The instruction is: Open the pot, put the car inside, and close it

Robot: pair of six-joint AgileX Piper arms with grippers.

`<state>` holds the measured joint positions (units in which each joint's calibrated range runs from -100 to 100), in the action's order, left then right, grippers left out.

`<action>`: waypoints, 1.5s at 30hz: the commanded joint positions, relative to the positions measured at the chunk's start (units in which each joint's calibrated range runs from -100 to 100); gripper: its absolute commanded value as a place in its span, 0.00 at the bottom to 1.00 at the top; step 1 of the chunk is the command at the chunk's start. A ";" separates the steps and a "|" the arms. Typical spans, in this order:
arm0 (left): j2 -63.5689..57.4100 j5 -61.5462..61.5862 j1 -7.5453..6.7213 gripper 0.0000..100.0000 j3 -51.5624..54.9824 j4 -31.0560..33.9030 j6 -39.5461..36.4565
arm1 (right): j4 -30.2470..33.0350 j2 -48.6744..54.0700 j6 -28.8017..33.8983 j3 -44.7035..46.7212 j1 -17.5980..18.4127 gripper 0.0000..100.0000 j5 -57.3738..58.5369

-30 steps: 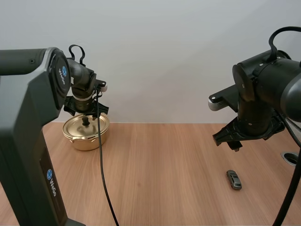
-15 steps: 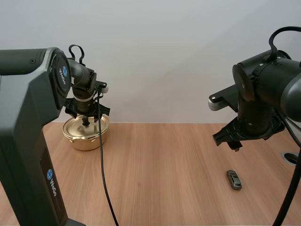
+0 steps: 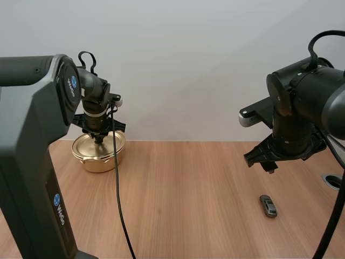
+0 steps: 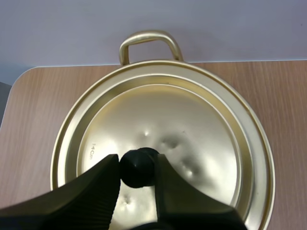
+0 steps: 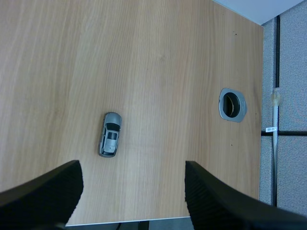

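The opening step is in hand. At about 9 o'clock on the surface (image 3: pixel 188 189) stands the brass pot (image 3: pixel 99 161), its lid (image 4: pixel 192 124) seated flat. The left gripper (image 3: pixel 99 135) is down over the lid. Its fingers (image 4: pixel 103 184) are drawn narrow, one on either side of the black knob (image 4: pixel 137 168), and appear to pinch it. The next move, as I judge it, calls for a straight lift so the lid clears the rim without dragging the pot, then setting it aside.

Towards 4 o'clock the small grey toy car (image 3: pixel 268 205) lies on bare wood, well apart from the pot. The right gripper (image 5: pixel 129 201) hangs above the surface with its fingers spread wide, holding nothing. The car lies apart from it, at roughly its 11 o'clock in the right wrist view.
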<state>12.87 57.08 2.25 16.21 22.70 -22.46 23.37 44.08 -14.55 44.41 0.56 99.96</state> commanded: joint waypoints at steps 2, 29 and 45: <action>-0.24 0.50 0.01 0.01 -1.26 -0.04 -0.05 | -0.02 -0.05 -0.06 0.11 0.02 1.00 0.04; -25.28 30.76 0.01 0.00 -19.49 -11.77 11.74 | -3.94 -8.20 11.87 8.18 -1.85 1.00 -21.27; -34.31 42.92 0.01 0.00 -19.49 -12.25 14.48 | 4.22 -9.92 20.07 19.97 -1.85 1.00 -30.70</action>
<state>-21.15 100.00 2.25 -3.30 10.50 -7.94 27.08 34.19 5.11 64.29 -1.28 69.33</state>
